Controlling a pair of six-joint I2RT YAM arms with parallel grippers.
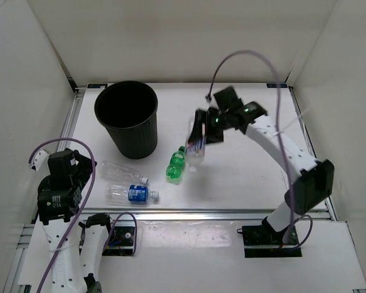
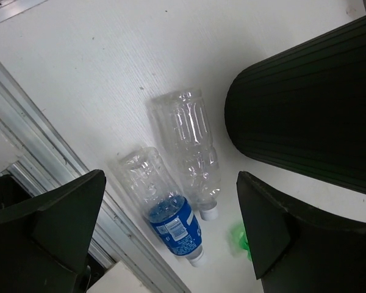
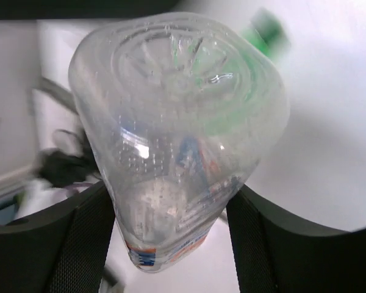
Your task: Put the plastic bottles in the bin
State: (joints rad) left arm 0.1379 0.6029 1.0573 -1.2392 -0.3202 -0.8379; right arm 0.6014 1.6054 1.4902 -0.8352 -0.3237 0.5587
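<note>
Blue-labelled clear bottle (image 3: 177, 140) is pinched at its sides by the right end effector (image 3: 171, 244), half closed; the left end effector (image 2: 171, 213) stands wide, holding nothing.

Plain white panel walls (image 1: 171, 36) are standing beyond and to either side of the right hand (image 1: 198, 139), enclosing the evenly lit white tabletop (image 1: 244, 177) beneath it, with an aluminium rail (image 1: 189, 212) running in front of it.
</note>
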